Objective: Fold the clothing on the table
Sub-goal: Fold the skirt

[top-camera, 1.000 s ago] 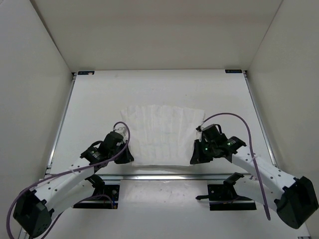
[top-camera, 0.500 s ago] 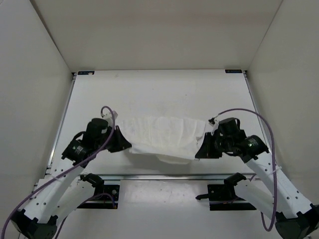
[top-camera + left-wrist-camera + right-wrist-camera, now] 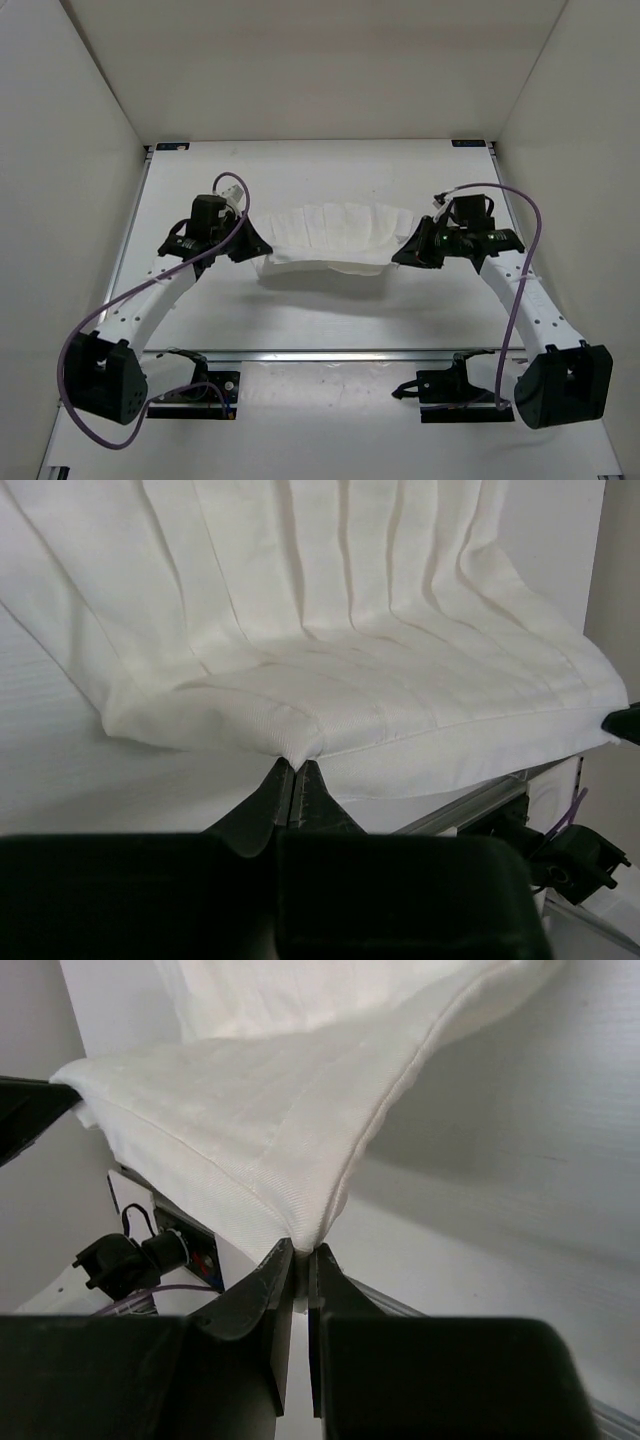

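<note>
White pleated fabric garment (image 3: 330, 228) is doubling over as left hand (image 3: 252, 248) and right hand (image 3: 403, 255), each clamped on a near corner, are sweeping it rearward, half-completing the fold.

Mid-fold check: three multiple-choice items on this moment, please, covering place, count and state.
1. Where is the clothing?
A) stretched between the left gripper and right gripper over the table
B) flat by the near rail
C) piled in a far corner

2. How many grippers pinch it?
A) none
B) one
C) two

3. Left gripper's jaws?
A) wide open
B) shut on a corner
C) unseen

Answers: A, it sags between the arms; C, both wrist views show a pinch; B, cloth bunches at closed tips.
</note>
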Robot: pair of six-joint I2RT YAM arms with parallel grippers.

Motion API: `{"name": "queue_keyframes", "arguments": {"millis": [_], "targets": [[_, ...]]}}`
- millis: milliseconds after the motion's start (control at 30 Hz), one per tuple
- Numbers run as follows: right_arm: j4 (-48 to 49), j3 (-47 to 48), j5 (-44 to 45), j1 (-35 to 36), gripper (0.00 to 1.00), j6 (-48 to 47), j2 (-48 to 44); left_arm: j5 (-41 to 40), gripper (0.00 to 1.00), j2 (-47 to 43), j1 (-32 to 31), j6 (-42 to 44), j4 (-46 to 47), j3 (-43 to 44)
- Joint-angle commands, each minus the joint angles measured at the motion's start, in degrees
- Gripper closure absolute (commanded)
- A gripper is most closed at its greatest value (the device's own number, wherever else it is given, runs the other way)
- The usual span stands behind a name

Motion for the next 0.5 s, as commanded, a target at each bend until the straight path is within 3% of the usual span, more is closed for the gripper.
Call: {"name": "queue_keyframes", "arguments": {"millis": [0,267,467], "targets": [[0.1,-2.8,2.5,0.6,1.0,2.2,-6.2,-3.2,1.0,-5.3,-1.0,1.9,0.5,-1.4],[-3.4,-17.8,1.8,3.5,1.0,13.9,-24.8,-5.4,1.0,-19.9,-5.0,-0.7,-6.3,-11.1],[-5.1,-19.0,7.0,11.6,1.0,23.5,-33.9,-5.2,1.0,-25.7,-6.8,-2.0,-10.6,-9.9]]}}
